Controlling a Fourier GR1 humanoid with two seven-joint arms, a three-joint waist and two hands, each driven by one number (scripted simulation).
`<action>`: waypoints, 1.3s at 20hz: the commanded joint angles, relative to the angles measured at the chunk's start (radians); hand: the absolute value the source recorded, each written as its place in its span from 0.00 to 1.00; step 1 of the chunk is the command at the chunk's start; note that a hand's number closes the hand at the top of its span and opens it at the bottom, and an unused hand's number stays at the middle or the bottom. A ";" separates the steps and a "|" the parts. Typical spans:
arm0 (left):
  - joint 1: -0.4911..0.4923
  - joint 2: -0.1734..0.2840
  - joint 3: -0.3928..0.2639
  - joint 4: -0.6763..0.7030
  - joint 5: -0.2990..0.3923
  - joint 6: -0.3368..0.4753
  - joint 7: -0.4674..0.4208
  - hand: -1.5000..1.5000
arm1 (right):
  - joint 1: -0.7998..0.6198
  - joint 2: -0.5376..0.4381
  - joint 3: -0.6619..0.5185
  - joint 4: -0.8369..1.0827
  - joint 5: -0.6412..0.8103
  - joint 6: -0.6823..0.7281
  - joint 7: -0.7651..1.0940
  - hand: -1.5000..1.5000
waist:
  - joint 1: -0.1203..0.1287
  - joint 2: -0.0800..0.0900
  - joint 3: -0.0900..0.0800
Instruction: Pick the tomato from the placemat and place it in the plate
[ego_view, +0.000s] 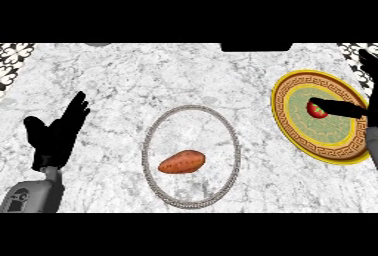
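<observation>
Tomato (317, 109) is seen on the plate (293, 134), in the green centre, slightly toward 12 o'clock of the middle. Plate is gold-rimmed with a patterned border, located at 3 o'clock of the counter (148, 80).

Right hand (341, 108) is seen entering from the 3 o'clock edge. One dark digit is laid across the plate and is touching the tomato at its 3 o'clock side; other fingers are raised toward 12 o'clock, near the frame edge. Whether the tomato is pinched or merely touched cannot be told; the rest of the hand is cut off by the edge.

Placemat (151, 150) is a marble-look oval with a beaded rim, located at centre, toward 6 o'clock. A sweet potato (181, 161) is lying on it, at 7 o'clock of the mat's middle, well apart from the plate.

Left hand (55, 135) is shown at 9 o'clock, resting: fingers straight and together, pointed to 1 o'clock, thumb spread out to 10 o'clock. Nothing is held.
</observation>
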 joint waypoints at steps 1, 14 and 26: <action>0.031 -0.031 -0.033 -0.017 -0.033 0.017 -0.016 0.50 | 0.018 0.006 -0.091 -0.112 -0.119 0.046 -0.032 0.00 | 0.000 0.001 0.000; 0.044 -0.044 -0.013 -0.102 -0.038 0.014 0.049 0.50 | 0.182 0.004 -0.283 -0.195 -0.382 0.368 0.005 0.00 | 0.010 0.004 0.000; -0.039 -0.050 0.041 0.025 -0.050 -0.031 -0.009 0.50 | 0.249 -0.037 -0.433 -0.074 -0.373 0.486 -0.124 0.00 | 0.009 0.005 -0.001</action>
